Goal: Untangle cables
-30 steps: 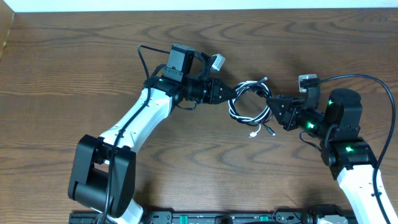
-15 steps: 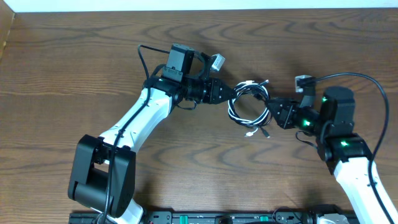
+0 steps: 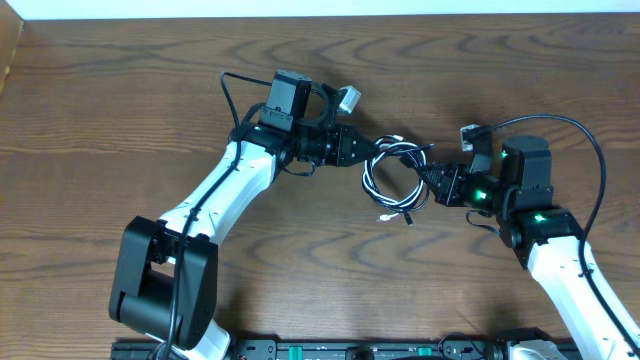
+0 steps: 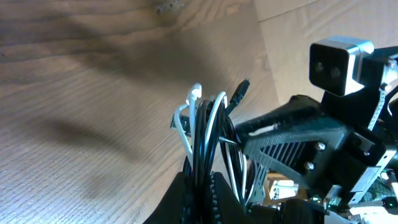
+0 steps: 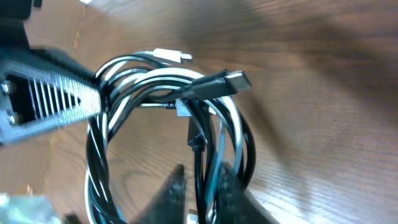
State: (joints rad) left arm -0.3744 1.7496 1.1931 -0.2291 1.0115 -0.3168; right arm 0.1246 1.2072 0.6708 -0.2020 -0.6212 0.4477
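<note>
The black cable [image 3: 403, 152] and white cable [image 3: 371, 181] are wound together in one coil held above the wooden table between my two grippers. My left gripper [image 3: 367, 154] is shut on the coil's upper left side; in the left wrist view [image 4: 202, 186] black and white strands run up out of its jaws. My right gripper [image 3: 431, 183] is shut on the coil's right side; in the right wrist view [image 5: 202, 186] a black and a white strand pass between its fingers. A black plug [image 5: 233, 79] and a white plug [image 5: 168, 56] stick out of the coil. Two loose plug ends [image 3: 395, 215] hang below it.
The table [image 3: 120, 120] is dark brown wood. A cardboard edge [image 3: 8, 50] stands at the far left. A thick black arm wire [image 3: 590, 140] arcs over my right arm. A black base rail [image 3: 350, 350] runs along the front edge.
My right gripper has moved left and slightly down toward the left gripper, squeezing the coil narrower. The loose plug ends have shifted left. The left arm has not moved.
</note>
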